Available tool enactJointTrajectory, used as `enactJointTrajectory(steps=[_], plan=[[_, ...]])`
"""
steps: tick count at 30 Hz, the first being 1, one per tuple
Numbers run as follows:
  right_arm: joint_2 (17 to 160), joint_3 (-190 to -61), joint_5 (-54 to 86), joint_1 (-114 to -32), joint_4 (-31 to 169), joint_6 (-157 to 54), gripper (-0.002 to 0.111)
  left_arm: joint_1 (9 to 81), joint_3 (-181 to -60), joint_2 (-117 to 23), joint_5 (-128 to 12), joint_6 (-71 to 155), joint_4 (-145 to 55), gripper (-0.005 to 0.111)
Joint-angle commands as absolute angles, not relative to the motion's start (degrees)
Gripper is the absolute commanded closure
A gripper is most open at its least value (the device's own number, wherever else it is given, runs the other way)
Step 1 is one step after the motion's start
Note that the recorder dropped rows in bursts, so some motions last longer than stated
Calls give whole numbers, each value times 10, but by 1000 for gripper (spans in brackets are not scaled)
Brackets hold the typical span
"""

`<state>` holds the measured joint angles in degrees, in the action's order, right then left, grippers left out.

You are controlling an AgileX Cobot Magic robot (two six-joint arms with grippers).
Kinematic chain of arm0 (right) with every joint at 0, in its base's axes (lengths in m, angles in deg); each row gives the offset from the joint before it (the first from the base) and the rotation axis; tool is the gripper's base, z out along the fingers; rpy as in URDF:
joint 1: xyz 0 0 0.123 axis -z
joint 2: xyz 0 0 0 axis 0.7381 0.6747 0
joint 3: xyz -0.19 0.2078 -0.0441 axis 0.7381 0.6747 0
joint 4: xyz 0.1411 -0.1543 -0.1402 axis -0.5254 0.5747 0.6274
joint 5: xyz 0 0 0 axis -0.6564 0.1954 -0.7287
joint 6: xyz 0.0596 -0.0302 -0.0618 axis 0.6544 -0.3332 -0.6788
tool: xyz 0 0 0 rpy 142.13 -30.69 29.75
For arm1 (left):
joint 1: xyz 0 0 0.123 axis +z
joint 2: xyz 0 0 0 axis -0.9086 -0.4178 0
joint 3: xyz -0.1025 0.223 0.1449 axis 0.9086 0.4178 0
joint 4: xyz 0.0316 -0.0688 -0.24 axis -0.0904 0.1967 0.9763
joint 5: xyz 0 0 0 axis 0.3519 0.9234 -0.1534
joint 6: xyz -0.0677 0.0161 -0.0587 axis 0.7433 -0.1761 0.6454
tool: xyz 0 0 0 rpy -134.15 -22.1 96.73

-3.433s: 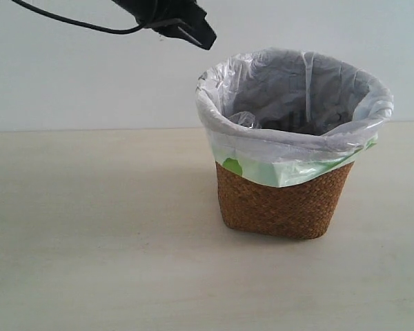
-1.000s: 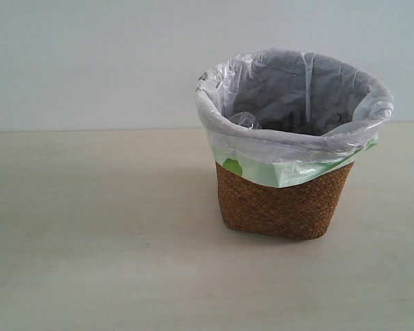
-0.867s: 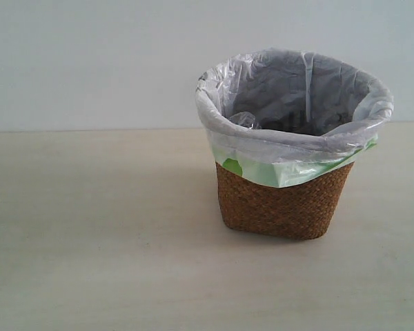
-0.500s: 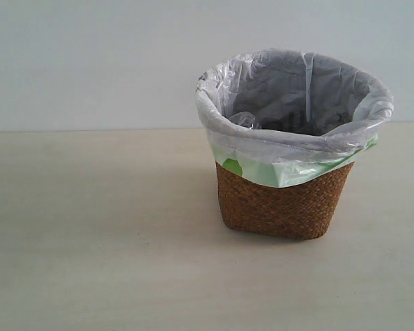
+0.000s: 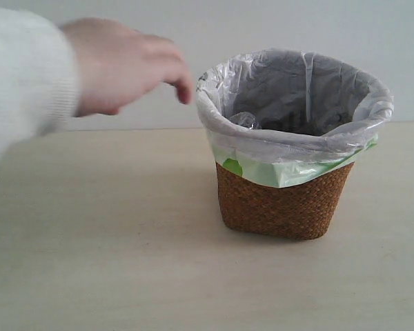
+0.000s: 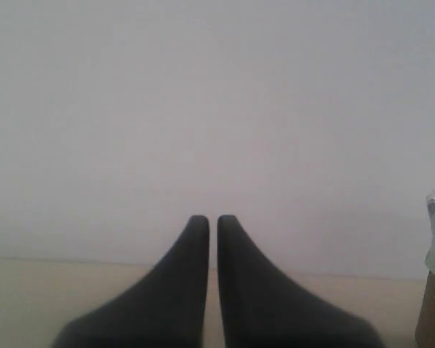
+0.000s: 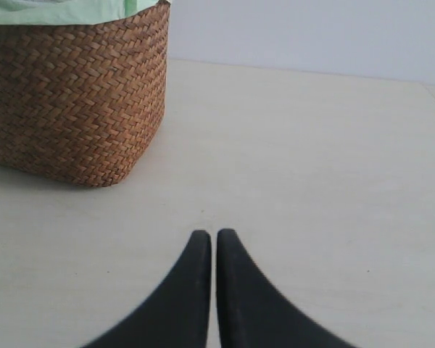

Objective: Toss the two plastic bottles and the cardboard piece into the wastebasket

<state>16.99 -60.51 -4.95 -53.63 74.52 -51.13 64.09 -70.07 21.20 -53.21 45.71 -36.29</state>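
by the wastebasket [image 5: 283,207] rim, hand [image 5: 127,65] outstretched

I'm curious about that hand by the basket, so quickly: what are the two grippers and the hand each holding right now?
Left gripper: closed, holding nothing.
Right gripper: closed, holding nothing.
Person's hand: blurred, nothing visible in it.

A pale, light-brown tabletop [image 5: 90,262] is seen across the lower part of the exterior view. It is flat and smooth, and faint long streaks like wood grain are spread over it. Behind it, a plain wall [image 5: 310,24] is seen, coloured a very light grey-white. The tabletop and the wall are met along one straight line. Everything is lit by soft, even light, so only weak, blurry shadows are made on the tabletop.
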Motion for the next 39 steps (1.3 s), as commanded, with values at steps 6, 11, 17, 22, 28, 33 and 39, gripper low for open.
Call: enactJointTrajectory(steps=[6,11,17,22,28,33,39], plan=[[167,-605,-47,-534,745,-511,108,642,-639,228,-538,605,-476,103],[167,-605,-47,-534,745,-511,108,642,-608,228,-539,565,-475,103],[167,-605,-47,-534,745,-511,108,642,-597,228,-479,538,-475,103],[167,-605,-47,-534,745,-511,108,642,-597,228,-448,538,-475,103],[167,-605,-47,-534,746,-511,108,642,-597,228,-444,540,-461,103],[167,-605,-47,-534,746,-511,108,642,-597,228,-446,540,-461,103],[167,-605,-47,-534,746,-511,108,642,-597,228,-445,541,-462,103]])
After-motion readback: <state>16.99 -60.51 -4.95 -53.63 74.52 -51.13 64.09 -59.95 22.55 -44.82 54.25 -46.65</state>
